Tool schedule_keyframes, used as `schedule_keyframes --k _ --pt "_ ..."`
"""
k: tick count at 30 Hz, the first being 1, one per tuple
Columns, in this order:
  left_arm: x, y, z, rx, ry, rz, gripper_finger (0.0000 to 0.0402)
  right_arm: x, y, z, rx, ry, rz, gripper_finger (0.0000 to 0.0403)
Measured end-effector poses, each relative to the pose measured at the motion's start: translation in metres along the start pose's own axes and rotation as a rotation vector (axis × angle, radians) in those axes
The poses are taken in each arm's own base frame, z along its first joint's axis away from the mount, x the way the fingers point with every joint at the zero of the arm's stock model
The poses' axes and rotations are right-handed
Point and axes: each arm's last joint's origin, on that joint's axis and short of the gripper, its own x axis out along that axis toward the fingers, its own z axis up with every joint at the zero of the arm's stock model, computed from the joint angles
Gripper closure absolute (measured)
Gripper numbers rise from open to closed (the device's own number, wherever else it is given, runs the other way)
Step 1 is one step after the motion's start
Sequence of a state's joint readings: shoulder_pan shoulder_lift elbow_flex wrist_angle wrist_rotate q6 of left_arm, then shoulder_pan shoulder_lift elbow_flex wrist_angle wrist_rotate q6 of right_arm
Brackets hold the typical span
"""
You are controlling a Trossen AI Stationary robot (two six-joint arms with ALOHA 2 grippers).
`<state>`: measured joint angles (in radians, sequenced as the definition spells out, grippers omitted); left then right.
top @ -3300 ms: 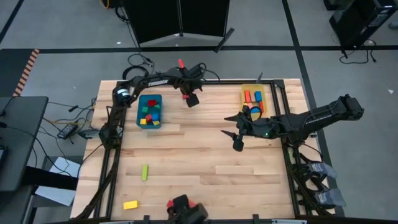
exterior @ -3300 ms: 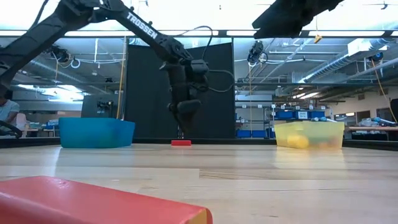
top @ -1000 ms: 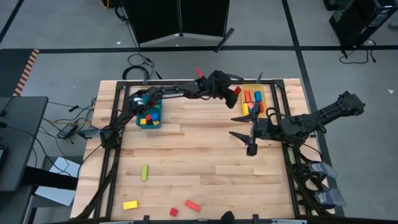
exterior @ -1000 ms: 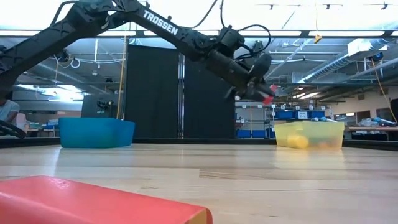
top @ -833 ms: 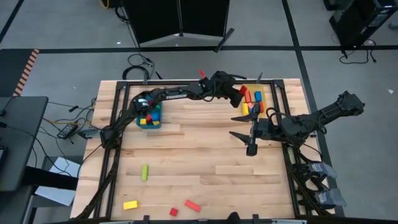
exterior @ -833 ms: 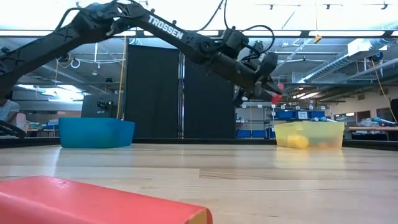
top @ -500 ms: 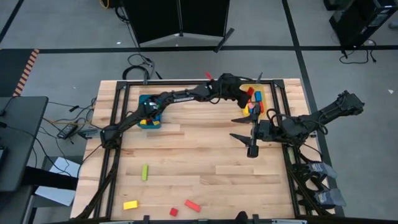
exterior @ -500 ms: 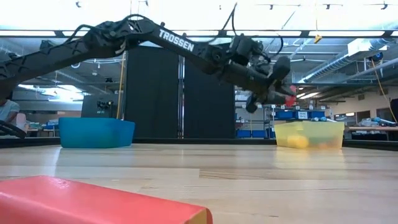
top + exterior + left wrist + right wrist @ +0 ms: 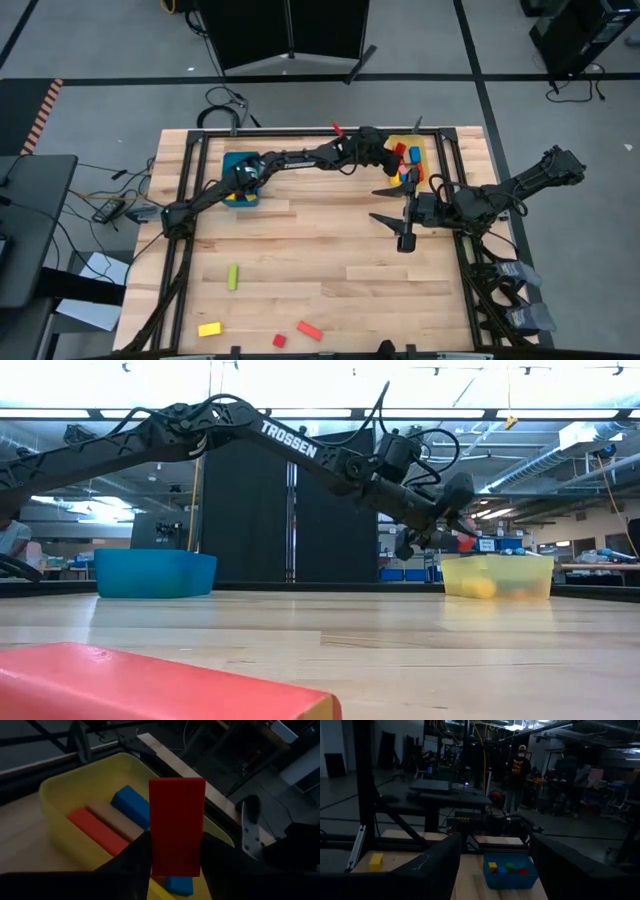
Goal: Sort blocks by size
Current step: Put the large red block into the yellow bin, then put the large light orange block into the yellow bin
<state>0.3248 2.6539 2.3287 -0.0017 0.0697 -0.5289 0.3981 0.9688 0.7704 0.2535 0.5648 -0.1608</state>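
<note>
Holding a red bar (image 9: pixel 177 825) clamped upright in our left end effector (image 9: pixel 172 851), we hover just above the yellow bin (image 9: pixel 75 785). Released tilted, the bar could, we judge, catch the near rim and tumble onto the desk (image 9: pixel 300 250). The bar's lower end is hidden between the fingers. Our right end effector (image 9: pixel 392 218) waits nearby, spread apart.

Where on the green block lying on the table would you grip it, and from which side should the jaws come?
Grip the green block across its two long faces, near the middle, coming straight down from above. It lies flat on the table, a narrow bar with its long axis running toward the far edge, with nothing beside it, so the jaws should span its short width.
</note>
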Motion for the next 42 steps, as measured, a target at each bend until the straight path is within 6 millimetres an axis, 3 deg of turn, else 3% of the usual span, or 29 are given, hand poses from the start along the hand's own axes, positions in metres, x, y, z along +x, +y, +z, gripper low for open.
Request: schedule_keyframes --k 7,13,18,23,25,27,31,38,42 --pt "0.002 -0.003 -0.003 0.005 0.018 -0.071 0.0179 0.0 0.0 0.0 0.003 0.0 0.0 0.0156" --pt "-0.003 -0.012 0.008 0.046 -0.021 -0.145 0.0176 -0.001 0.003 -0.001 -0.003 0.008 0.015 0.0156" --pt "-0.026 -0.033 0.041 0.137 -0.097 -0.177 0.0237 -0.006 0.011 0.0 -0.019 0.011 0.06 0.0156" --pt "-0.057 -0.043 0.054 0.243 -0.087 -0.162 0.0361 -0.01 0.017 0.0 -0.041 0.009 0.076 0.0156" --pt "-0.075 -0.046 0.052 0.275 -0.07 -0.152 0.0389 -0.011 0.017 0.001 -0.044 0.012 0.063 0.0156" --pt "-0.1 -0.05 0.05 0.295 -0.094 -0.126 0.0391 -0.012 0.018 0.001 -0.044 0.013 0.064 0.0156" --pt "-0.167 -0.054 0.035 0.316 -0.189 -0.128 0.0397 -0.011 0.019 0.0 -0.029 0.018 0.066 0.0156" --pt "-0.302 -0.058 -0.025 0.307 -0.235 -0.139 0.0397 0.012 0.027 -0.02 -0.019 0.086 0.029 0.0156" --pt "-0.36 -0.063 -0.059 0.293 -0.254 -0.168 0.0396 0.039 0.037 -0.048 0.031 0.167 0.008 0.0156"
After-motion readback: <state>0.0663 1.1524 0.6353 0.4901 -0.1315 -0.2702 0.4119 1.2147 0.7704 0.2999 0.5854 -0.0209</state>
